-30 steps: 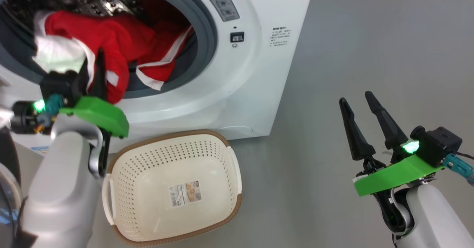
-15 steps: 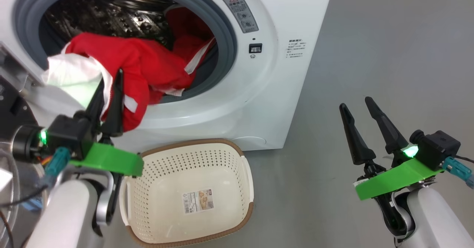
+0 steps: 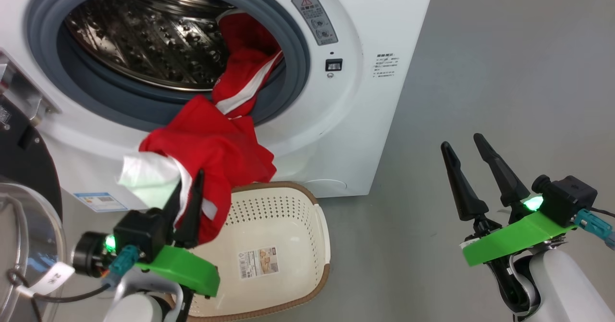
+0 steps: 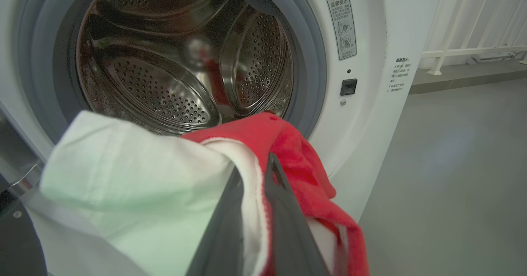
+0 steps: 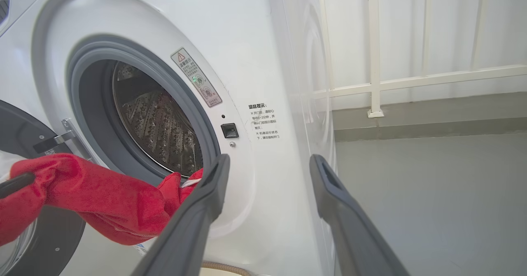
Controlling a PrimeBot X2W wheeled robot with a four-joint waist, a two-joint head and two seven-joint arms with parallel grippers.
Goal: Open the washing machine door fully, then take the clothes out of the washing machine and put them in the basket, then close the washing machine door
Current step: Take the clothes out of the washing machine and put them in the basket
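The left gripper (image 3: 190,179) pinches a red-and-white jersey (image 3: 211,149) taken from the washing machine (image 3: 346,134) drum over the perforated cream basket (image 3: 293,211); the right gripper (image 3: 461,140) hangs wide open, empty.

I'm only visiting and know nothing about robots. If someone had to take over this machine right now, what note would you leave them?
The left gripper is shut on the clothes, holding a red and white bunch above the basket.
The right gripper is open and holds nothing, off to the right over the floor.
The washing machine door is swung open at the left.
Another piece of clothing is still in the drum of the washing machine.
Done: door opened, clothes gripped and partly out.
Left: pull them free, drop them in the basket, close the door.
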